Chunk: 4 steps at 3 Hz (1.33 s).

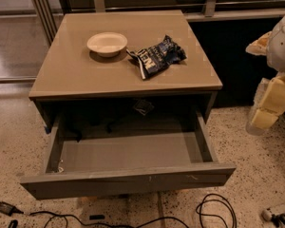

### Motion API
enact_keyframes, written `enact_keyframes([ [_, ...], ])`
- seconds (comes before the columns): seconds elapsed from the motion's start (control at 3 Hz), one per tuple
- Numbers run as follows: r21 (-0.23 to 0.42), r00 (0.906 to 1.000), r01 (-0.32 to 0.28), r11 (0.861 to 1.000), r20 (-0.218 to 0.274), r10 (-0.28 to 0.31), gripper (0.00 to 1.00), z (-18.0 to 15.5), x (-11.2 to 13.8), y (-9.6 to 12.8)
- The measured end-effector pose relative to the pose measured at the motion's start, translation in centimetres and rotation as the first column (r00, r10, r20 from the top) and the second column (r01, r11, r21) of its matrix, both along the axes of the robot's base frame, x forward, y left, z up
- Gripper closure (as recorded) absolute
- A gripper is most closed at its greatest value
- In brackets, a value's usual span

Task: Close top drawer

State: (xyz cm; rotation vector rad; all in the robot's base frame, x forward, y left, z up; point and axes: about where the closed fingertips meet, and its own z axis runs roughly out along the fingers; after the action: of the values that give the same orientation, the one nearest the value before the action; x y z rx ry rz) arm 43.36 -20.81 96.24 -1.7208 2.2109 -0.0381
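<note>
The top drawer point(128, 152) of the grey-brown cabinet point(76, 75) is pulled far out toward me, its grey inside showing. Its plain front board point(128, 183) has faint white scuffs. A small dark item point(143, 107) lies in the shadow at the back of the drawer opening. My gripper point(266, 109), pale yellow below a white arm, hangs at the right edge of the view. It is to the right of the cabinet, higher than the cabinet top, and touches neither cabinet nor drawer.
On the cabinet top sit a white bowl point(107, 43) and a crumpled dark blue chip bag point(156, 57). Black cables point(213, 213) lie on the speckled floor in front of the drawer. A railing and a dark wall stand behind the cabinet.
</note>
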Motion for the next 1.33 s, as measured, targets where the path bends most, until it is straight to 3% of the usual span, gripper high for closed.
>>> enact_keyframes([
  [0.33,0.079,0.9997,-0.017,0.997,-0.017,0.018,0.18,-3.0,-1.5,1.8],
  [0.67,0.175,0.9986,-0.035,0.984,-0.032,0.041,0.41,-6.7,-3.1,3.7],
  [1.0,0.298,0.9972,-0.039,0.954,-0.049,0.056,0.72,-12.3,-4.6,6.7],
  [1.33,0.321,0.9949,-0.028,0.947,-0.083,0.057,0.95,-16.1,-4.7,7.8],
])
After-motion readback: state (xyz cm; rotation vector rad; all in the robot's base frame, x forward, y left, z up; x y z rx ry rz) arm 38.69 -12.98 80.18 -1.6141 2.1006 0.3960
